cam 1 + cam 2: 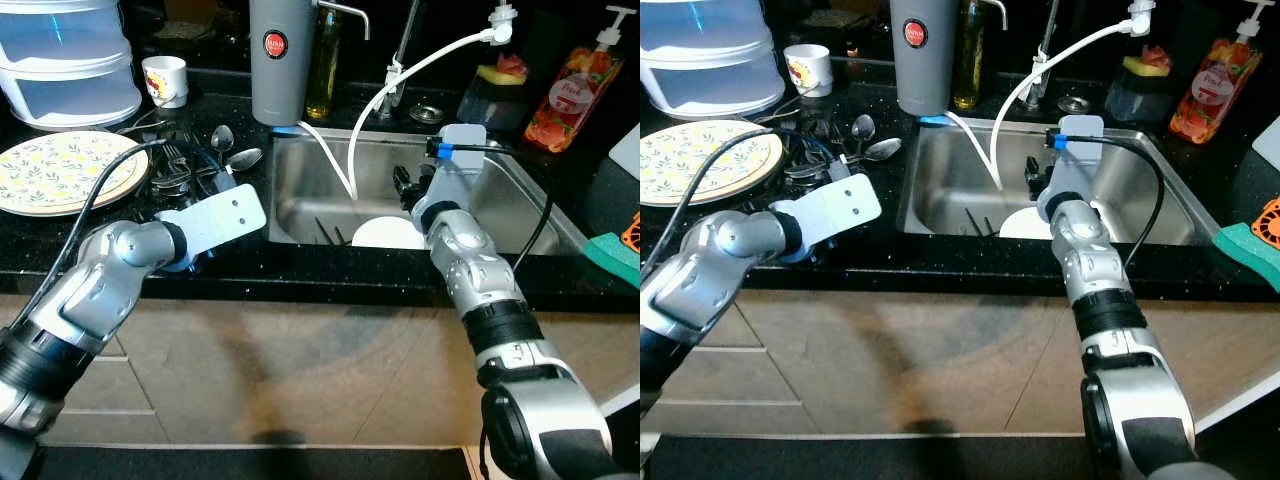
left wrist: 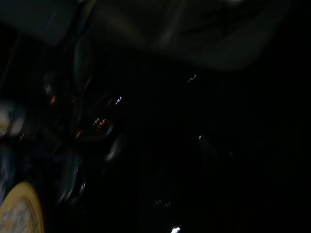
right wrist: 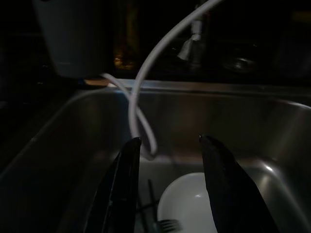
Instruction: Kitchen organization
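Right wrist view is looking along two black fingers (image 3: 124,189) that are standing well apart, released, with nothing between them; the right gripper (image 3: 170,145) is hanging over the steel sink (image 1: 305,190), above a white bowl (image 3: 187,204) that is lying on the sink floor. A fork (image 3: 165,224) is resting at the bowl's near rim, and dark utensils (image 1: 328,232) are lying just beside the bowl toward the sink's left wall. A white hose (image 1: 400,85) is curving down from the faucet (image 1: 400,55) at the sink's back edge into the basin, looping back up to the grey canister.

On the black counter (image 1: 300,265), the left gripper (image 1: 229,225) is reaching over a heap of spoons and forks (image 1: 215,155) beside the sink's left edge; whether its fingers are parted or clenched cannot be told, since the wrist plate is covering them and the left wrist view is too dark. A patterned plate (image 1: 60,170) is sitting at the counter's left edge, just beside the cutlery. Behind it, stacked clear containers (image 1: 65,60) are standing in the back left corner, with a small printed cup (image 1: 166,80) next to them. A grey canister (image 1: 278,60) and a bottle of yellow oil (image 1: 322,70) are standing at the sink's back left corner. At the back right, a red soap dispenser (image 1: 570,95) is standing; a green sponge (image 1: 612,255) is lying at the counter's right edge.
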